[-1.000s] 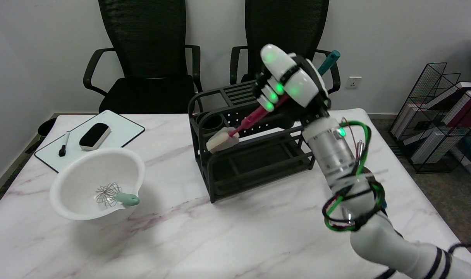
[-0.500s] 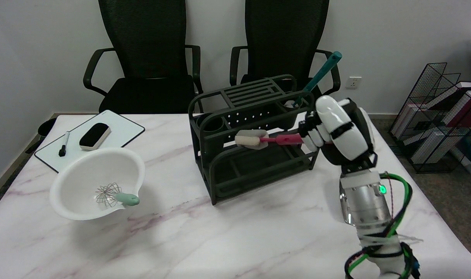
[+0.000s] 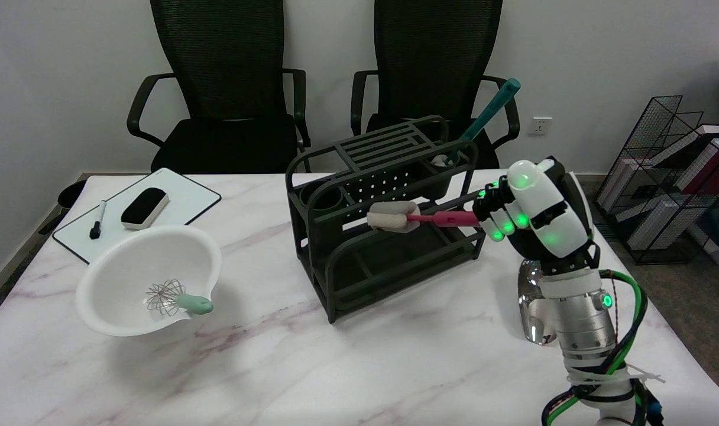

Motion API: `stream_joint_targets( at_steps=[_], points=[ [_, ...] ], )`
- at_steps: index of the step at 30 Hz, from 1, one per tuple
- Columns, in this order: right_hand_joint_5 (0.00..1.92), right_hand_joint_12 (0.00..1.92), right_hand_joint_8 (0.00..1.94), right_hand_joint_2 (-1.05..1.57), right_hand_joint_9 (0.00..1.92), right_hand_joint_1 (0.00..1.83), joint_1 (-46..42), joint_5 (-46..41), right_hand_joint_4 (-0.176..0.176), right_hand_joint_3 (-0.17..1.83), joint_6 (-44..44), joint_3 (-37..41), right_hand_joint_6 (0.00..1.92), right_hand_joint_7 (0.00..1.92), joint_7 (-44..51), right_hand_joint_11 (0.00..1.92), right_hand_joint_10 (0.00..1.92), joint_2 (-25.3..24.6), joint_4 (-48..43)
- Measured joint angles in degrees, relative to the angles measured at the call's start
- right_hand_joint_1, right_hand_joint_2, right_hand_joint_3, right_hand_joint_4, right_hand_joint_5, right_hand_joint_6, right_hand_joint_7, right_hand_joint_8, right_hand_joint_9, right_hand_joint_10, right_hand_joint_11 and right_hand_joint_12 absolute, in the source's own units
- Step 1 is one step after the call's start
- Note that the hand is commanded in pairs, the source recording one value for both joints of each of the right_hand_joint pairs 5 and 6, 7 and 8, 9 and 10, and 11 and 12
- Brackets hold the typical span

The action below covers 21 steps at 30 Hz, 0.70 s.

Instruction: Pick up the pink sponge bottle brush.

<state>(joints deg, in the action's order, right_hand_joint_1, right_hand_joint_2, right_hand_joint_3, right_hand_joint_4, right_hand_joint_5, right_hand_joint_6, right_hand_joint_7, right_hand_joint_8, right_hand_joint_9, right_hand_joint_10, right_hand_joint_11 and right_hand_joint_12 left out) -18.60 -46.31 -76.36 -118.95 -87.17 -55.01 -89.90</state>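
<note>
My right hand (image 3: 534, 216) grasping pink sponge bottle brush (image 3: 421, 218) by handle, held level in air in front of dark rack (image 3: 336, 248); pale sponge head, pink stem. Teal-handled tool (image 3: 483, 121) stands in rack's cup. White bowl (image 3: 123, 260) holds whisk (image 3: 176, 299).

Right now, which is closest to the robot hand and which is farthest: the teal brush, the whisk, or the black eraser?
From the robot hand:
1. Teal brush, standing in the rack just behind it.
2. Whisk, in the white bowl at left.
3. Black eraser, on the whiteboard, far left.
</note>
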Motion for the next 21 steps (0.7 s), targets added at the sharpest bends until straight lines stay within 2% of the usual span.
stream_joint_targets(
  at_steps=[8,21],
  points=[
    [1.92,1.92,1.92,1.57,1.92,1.01,4.9,3.2,0.0,0.35,5.6,2.4,1.92,1.92,-7.3,1.92,1.92,1.9,0.9],
    [1.92,1.92,1.92,1.57,1.92,1.02,13.6,7.8,0.0,0.47,16.4,7.0,1.92,1.92,-17.4,1.92,1.92,3.9,-3.3]
  ],
)
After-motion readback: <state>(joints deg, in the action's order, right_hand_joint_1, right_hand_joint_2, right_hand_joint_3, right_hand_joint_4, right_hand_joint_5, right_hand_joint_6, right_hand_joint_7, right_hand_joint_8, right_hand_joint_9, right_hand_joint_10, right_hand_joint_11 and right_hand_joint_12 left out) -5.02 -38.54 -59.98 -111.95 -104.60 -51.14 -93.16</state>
